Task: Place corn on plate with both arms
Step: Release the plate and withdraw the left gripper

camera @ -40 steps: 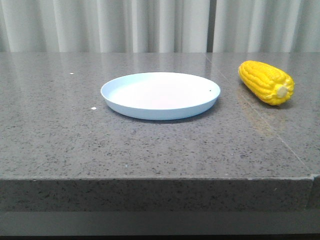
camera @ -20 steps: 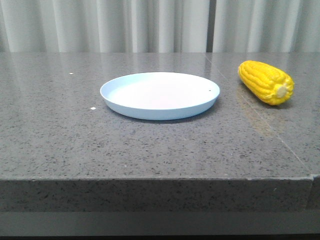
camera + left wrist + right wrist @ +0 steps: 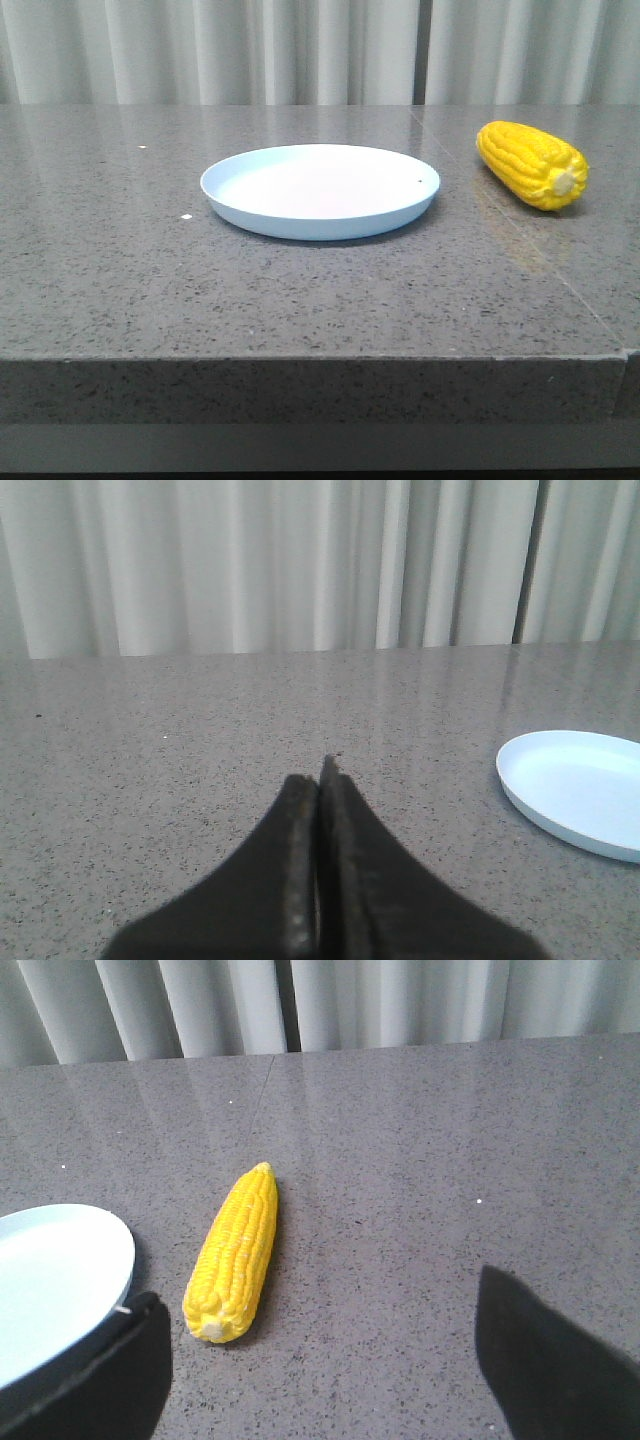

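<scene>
The yellow corn (image 3: pixel 532 164) lies on the grey stone table to the right of the pale blue plate (image 3: pixel 320 190), its pale cut end toward the camera. Neither arm shows in the front view. In the right wrist view the corn (image 3: pixel 235 1253) lies beyond and between the wide-open fingers of my right gripper (image 3: pixel 320 1305), nearer the left finger, with the plate's rim (image 3: pixel 120 1270) beside it. In the left wrist view my left gripper (image 3: pixel 318 772) is shut and empty over bare table, and the plate (image 3: pixel 575 790) lies off to its right.
The table's front edge (image 3: pixel 320 358) runs across the front view. A seam (image 3: pixel 540 255) in the stone runs near the corn. White curtains (image 3: pixel 300 50) hang behind the table.
</scene>
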Controlling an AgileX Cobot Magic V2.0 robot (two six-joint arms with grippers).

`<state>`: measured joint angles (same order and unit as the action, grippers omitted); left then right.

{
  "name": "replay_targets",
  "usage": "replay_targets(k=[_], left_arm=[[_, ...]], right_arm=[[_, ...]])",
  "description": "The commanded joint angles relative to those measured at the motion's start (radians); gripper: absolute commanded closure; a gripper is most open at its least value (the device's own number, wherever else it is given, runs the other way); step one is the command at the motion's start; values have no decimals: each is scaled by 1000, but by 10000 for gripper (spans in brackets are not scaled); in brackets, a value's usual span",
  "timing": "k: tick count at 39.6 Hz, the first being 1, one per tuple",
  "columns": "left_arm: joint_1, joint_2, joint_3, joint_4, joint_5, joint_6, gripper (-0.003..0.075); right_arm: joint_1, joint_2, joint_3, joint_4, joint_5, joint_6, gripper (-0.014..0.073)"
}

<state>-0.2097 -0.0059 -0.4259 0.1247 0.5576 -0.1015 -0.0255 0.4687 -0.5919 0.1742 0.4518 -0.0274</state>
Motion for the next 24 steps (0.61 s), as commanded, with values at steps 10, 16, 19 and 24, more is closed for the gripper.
replay_targets(k=[10, 16, 19, 24], left_arm=[[2, -13, -21, -1, -75, -10, 741], [2, -13, -21, -1, -75, -10, 741], [2, -13, -21, -1, -75, -10, 741], [2, -13, -21, -1, -75, -10, 741]], right_arm=[[-7, 162, -153, 7, 39, -7, -48], [-7, 346, -301, 10, 128, -7, -48], [-7, 437, -374, 22, 161, -7, -48], [4, 580, -485, 24, 205, -7, -48]])
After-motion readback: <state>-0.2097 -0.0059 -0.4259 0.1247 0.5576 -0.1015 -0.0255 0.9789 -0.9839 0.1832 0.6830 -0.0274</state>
